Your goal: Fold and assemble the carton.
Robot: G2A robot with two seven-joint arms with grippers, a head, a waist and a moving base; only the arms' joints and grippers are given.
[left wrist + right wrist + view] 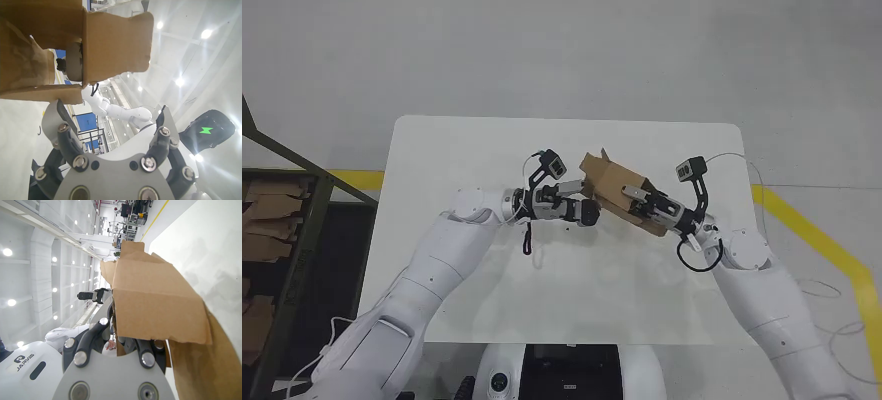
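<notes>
Holding the carton (617,185) over the middle of the surface (642,290), looks lifted, flaps loose. Right fingers (102,311) pinched shut on one carton wall. Left fingers (66,117) wide open, holding nothing, one tip just beside a flap edge. Could slip or twist out of that one pinch if pushed too hard on the flap. Could bend the soft card wrong, or rip a worn corner. Could flop down onto the surface.

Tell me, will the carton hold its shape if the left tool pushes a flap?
Probably floppy: the carton shows wrinkled walls and splaying flaps. Likely light, since the right tool alone seems to hold it. A push from the left tool may swing it.
</notes>
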